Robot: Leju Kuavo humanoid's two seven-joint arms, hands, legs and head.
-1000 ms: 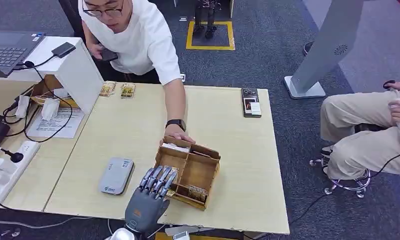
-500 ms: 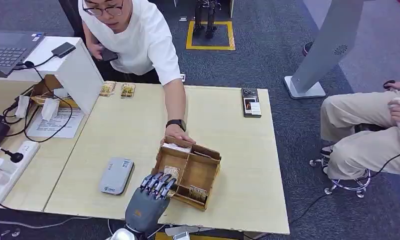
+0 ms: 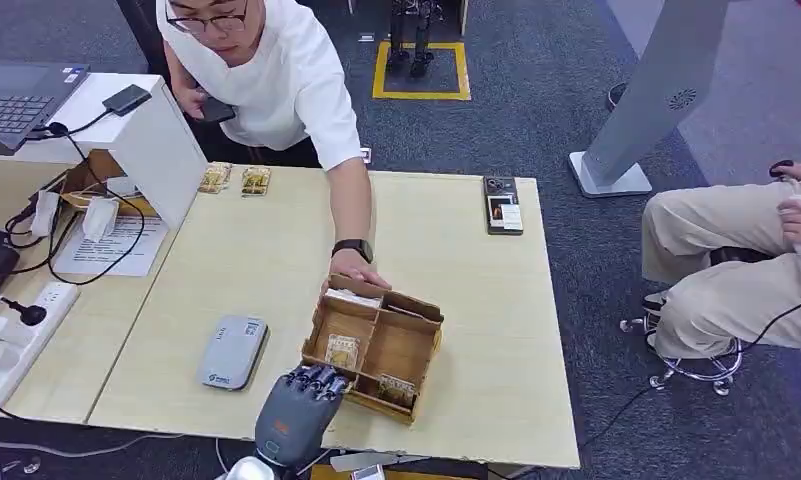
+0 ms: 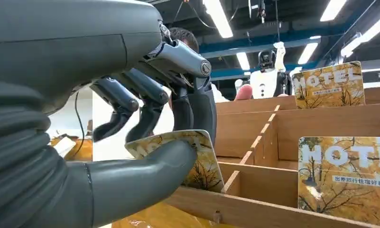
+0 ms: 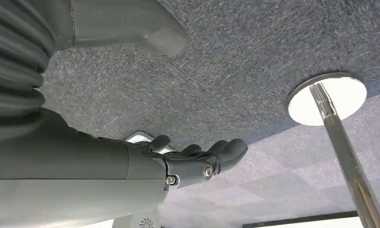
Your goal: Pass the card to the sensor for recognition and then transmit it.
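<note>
Left hand: our left hand (image 3: pixel 298 408) sits at the near edge of the wooden box (image 3: pixel 373 345), and in the wrist view the thumb (image 4: pixel 145 173) and the dark fingers (image 4: pixel 193 107) are pinching a card (image 4: pixel 199 159), so we'd call that a proper hold.

Where the card is: right at the box's near wall, tilted, its lower part behind the wall edge as the wrist view shows it. Can't quite tell if it's fully out of its slot.

Card's long axis: looks like it runs up out of the box, printed face toward the wrist camera, but the thumb covers a good chunk, so that's our guess.

Which way to the sensor: the grey reader (image 3: pixel 232 351) lies flat on the table just beside our left hand, on its left and slightly further out. We figure the move is lift, then swing left, short trip.

Nearer hand: left, easily. Our right hand (image 5: pixel 197 159) hangs over carpet, fingers extended, holding nothing.

Other stuff: a person's hand (image 3: pixel 353 268) rests on the box's far edge, steadying it.
</note>
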